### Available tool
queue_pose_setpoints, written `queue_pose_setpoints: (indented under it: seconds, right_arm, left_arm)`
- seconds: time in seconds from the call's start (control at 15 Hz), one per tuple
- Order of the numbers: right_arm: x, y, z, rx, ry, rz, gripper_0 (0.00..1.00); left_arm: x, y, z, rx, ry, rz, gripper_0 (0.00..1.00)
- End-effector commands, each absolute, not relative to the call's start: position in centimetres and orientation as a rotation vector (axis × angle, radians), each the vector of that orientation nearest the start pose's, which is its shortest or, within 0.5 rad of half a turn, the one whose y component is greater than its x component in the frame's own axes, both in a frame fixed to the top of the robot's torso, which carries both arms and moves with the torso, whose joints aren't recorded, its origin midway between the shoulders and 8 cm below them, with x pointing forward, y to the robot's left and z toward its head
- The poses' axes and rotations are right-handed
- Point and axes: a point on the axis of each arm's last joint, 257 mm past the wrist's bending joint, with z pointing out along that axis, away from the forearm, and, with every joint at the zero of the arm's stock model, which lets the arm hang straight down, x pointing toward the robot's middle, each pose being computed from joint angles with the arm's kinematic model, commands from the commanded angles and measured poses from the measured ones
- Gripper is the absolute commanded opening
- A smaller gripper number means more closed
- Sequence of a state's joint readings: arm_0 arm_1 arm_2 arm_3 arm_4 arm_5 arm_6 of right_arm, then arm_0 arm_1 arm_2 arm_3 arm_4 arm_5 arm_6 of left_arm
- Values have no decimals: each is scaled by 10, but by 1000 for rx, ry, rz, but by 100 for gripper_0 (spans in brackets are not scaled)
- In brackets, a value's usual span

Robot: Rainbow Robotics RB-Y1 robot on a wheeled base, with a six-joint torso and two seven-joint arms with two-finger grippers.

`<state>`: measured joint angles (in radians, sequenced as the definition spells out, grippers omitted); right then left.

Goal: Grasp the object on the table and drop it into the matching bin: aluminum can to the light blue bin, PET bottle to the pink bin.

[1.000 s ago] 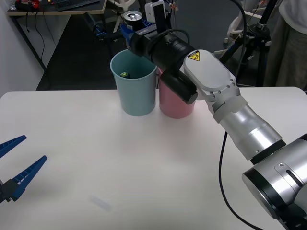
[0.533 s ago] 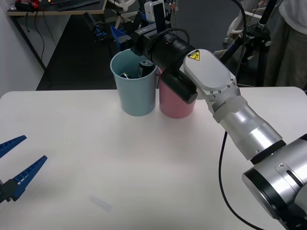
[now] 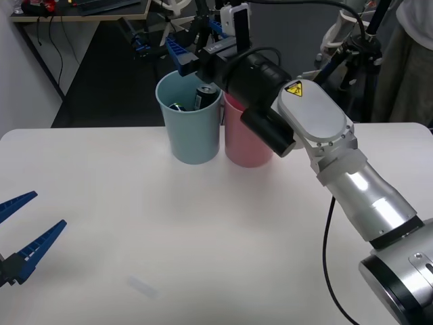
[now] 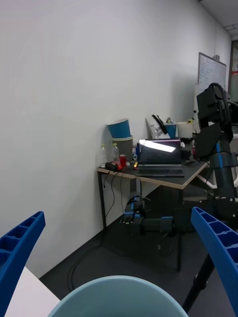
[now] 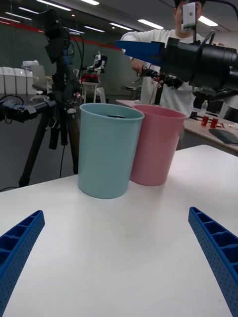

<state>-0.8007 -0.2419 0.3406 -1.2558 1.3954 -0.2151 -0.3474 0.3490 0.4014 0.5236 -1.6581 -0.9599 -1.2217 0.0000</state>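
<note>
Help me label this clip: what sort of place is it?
Probably a robotics lab or office: a white table with two sorting bins, camera tripods standing around, and a desk with a laptop against the wall.

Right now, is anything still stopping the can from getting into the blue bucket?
No, nothing visible does. The aluminum can is already inside the light blue bin, standing against its wall. The right gripper hangs open above the rim, holding nothing. The left gripper waits open near the table's left edge.
</note>
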Motion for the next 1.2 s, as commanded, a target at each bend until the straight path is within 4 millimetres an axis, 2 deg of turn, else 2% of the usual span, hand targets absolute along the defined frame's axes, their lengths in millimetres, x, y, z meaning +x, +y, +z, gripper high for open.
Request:
queue_pose_setpoints:
  seconds: [0.07,0.27,0.33,0.67,0.87,1.0,1.2]
  right_arm:
    - [598,10,2,-533,1245,584,100]
    - [559,-34,-23,-528,1264,611,100]
    - [544,-54,-33,-533,1281,618,100]
    - [501,-136,-72,-583,1346,626,100]
    - [475,-195,-98,-631,1376,537,100]
    - [451,-226,-116,-642,1409,527,100]
    - [418,-260,-139,-639,1470,530,100]
  left_arm:
    - [342,330,-169,465,1441,-567,100]
    - [342,330,-169,465,1441,-567,100]
    - [342,330,-169,465,1441,-567,100]
    - [342,330,-169,465,1441,-567,100]
    - [342,330,-169,465,1441,-567,100]
    - [342,330,-169,465,1441,-567,100]
    - [342,330,-169,465,1441,-567,100]
